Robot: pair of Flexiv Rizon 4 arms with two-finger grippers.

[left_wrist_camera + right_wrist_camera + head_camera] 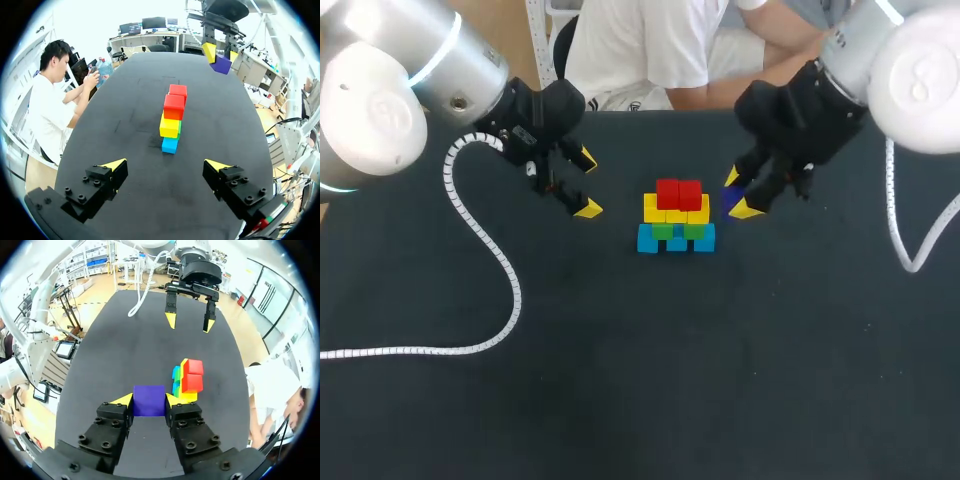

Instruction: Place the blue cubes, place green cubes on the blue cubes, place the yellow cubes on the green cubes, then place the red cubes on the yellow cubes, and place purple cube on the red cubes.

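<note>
Right gripper pinches the one purple cube, likely ready to top the pile just ahead and beside it. Pile: two red cubes over apparently three yellow cubes, two green cubes, three blue cubes. Left gripper is spread and empty, facing the pile from well back, probably to keep clear.

Left gripper hangs wide open over the table. Ahead stands a stack: blue cube at the bottom, green sliver, yellow cube, red cubes on top. Beyond it, the right gripper clamps a purple cube.
</note>
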